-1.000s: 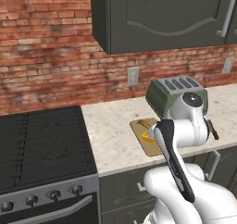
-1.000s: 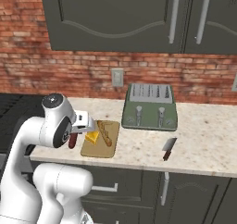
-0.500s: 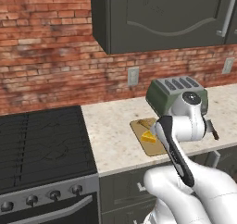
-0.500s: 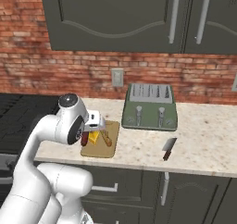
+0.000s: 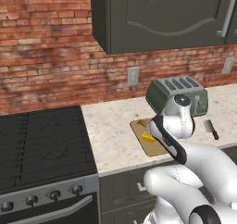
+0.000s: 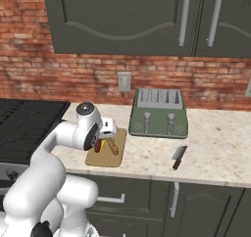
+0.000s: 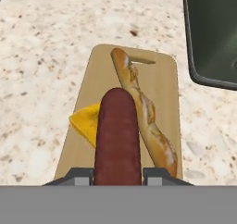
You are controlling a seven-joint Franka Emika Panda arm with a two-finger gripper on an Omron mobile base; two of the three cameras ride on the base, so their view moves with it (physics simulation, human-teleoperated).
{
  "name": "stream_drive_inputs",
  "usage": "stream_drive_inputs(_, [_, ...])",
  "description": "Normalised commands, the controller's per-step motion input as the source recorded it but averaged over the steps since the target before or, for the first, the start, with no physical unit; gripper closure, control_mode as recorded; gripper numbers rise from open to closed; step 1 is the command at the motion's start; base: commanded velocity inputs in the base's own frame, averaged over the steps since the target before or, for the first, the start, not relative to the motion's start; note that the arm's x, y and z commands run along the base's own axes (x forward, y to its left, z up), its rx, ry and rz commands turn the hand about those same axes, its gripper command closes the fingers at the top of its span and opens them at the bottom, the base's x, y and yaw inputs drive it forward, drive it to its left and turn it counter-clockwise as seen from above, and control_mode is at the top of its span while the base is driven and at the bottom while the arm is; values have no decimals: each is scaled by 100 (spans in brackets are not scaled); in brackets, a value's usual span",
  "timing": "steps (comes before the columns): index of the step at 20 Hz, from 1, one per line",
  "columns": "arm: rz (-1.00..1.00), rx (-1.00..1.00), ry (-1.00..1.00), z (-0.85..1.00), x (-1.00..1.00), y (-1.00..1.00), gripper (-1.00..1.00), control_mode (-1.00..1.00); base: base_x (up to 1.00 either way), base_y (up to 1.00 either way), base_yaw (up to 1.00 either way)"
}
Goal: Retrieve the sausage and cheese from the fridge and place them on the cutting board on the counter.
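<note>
Hand [image 7: 118, 174] clamped on sausage [image 7: 117, 137], poised above cutting board [image 7: 163, 79]. Cheese [image 7: 86, 123] already on board beside tan breadstick [image 7: 143, 112]. You're at placement step: lower, then release sausage onto bare wood. Height over surface [image 7: 41, 42] hard to judge; probably close.

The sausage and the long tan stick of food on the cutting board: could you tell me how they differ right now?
The sausage is dark red-brown, smooth and thick; the tan stick is slimmer, mottled and longer. The sausage is held in the gripper above the cutting board; the stick lies flat on it. Both are elongated.
</note>
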Motion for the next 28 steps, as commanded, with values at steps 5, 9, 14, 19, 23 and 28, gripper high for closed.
stream_drive_inputs(5, [0, 0, 5, -48, 3, -17, 100, -100, 0, 0, 0])
stream_drive_inputs(9, [0, 0, 10, -24, 0, -3, 100, -100, 0, 0, 0])
stream_drive_inputs(14, [0, 0, 5, -16, 4, 2, 100, -100, 0, 0, 0])
stream_drive_inputs(19, [0, 0, 4, -15, 1, 0, 100, -100, 0, 0, 0])
stream_drive_inputs(23, [0, 0, 0, -17, 8, 0, 100, -100, 0, 0, 0])
stream_drive_inputs(28, [0, 0, 0, -16, 16, 0, 100, -100, 0, 0, 0])
